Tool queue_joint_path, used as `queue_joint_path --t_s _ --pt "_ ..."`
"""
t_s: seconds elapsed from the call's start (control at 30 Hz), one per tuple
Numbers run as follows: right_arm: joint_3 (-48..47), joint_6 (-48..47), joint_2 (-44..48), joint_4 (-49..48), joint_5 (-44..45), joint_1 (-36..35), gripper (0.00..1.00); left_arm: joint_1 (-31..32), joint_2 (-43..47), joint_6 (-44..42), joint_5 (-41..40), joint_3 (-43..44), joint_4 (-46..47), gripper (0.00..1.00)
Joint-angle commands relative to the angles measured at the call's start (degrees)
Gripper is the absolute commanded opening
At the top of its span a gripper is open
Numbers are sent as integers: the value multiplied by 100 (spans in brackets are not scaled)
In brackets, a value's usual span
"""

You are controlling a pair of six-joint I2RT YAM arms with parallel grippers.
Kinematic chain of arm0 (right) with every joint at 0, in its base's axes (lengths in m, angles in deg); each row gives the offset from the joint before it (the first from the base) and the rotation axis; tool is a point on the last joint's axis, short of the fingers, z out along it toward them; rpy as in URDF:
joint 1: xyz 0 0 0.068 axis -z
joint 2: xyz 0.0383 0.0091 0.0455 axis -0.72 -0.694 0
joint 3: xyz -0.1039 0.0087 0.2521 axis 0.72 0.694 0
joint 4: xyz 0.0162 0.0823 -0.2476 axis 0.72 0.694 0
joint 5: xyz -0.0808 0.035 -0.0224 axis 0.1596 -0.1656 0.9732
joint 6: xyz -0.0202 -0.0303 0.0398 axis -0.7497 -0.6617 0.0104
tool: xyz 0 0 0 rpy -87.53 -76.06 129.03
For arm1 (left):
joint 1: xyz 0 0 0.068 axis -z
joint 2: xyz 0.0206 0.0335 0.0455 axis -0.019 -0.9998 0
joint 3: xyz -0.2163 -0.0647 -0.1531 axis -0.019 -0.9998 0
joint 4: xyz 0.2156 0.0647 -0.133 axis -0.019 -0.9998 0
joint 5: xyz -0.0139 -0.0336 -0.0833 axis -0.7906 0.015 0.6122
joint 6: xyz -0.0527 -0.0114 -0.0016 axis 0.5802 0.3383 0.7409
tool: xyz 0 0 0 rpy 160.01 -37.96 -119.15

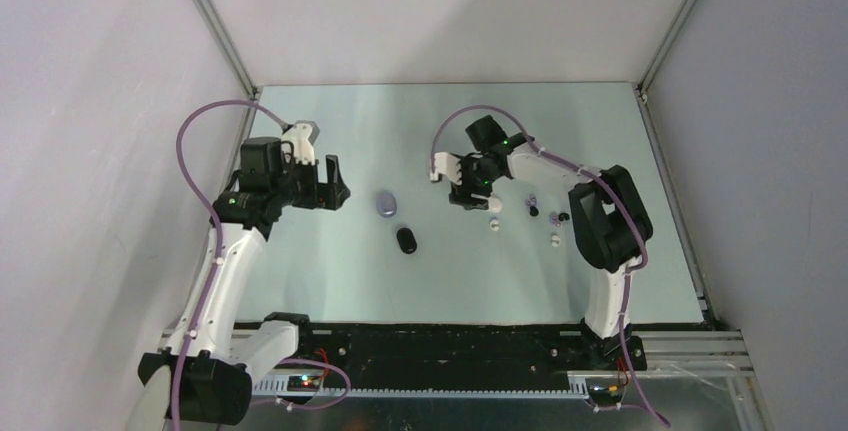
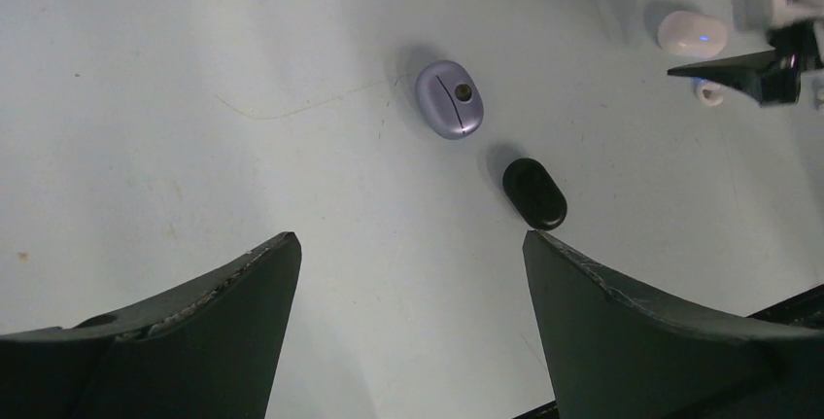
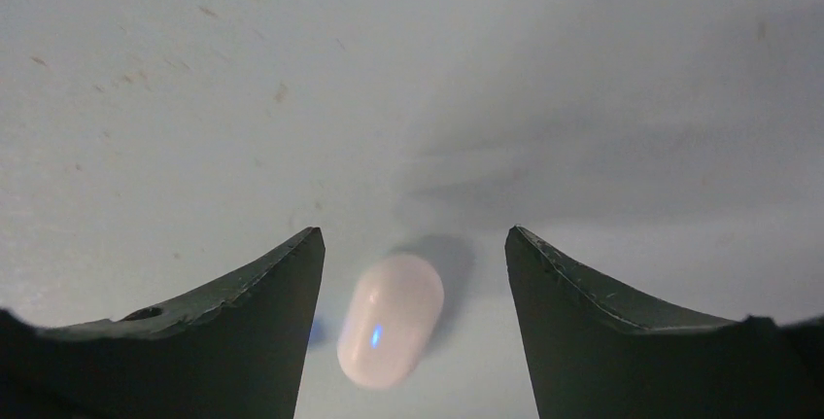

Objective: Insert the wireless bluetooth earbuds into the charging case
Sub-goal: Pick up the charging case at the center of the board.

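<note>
A white charging case point(image 3: 391, 320) with a small blue light lies flat on the table between the fingers of my right gripper point(image 3: 413, 234). The jaws are open, with a gap on each side of the case. From above, this gripper point(image 1: 472, 197) hangs over the white case point(image 1: 493, 206). Tiny earbuds lie to its right: a white one point(image 1: 494, 223), a lavender one point(image 1: 530, 201), black ones point(image 1: 534, 212) point(image 1: 563, 217) and another white one point(image 1: 555, 239). My left gripper point(image 2: 408, 236) is open and empty, held above bare table to the left point(image 1: 330, 187).
A closed lavender case point(image 2: 450, 98) and a closed black case point(image 2: 534, 193) lie between the two arms, also seen from above as the lavender case point(image 1: 387, 203) and the black case point(image 1: 406, 240). Grey walls enclose the table on three sides.
</note>
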Motion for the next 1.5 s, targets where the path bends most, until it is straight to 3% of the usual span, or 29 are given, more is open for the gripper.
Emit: queue_joint_path --t_s 0.0,0.23,0.67,1.17,1.3,1.47 --pt "-64 580 335 293 -86 550 75 -40 -90 189 198 9 393 91" --pt "-68 603 277 714 -207 883 82 -39 -342 225 505 154 506 91" --pt "-40 699 76 850 -11 883 72 -36 -574 338 581 222 610 90" --pt "105 580 -195 571 392 869 70 -19 -739 460 639 296 720 90" --pt "172 560 -226 464 479 870 63 25 -866 498 676 418 756 89" --pt "303 513 -69 213 548 865 45 170 -1102 577 736 612 851 89"
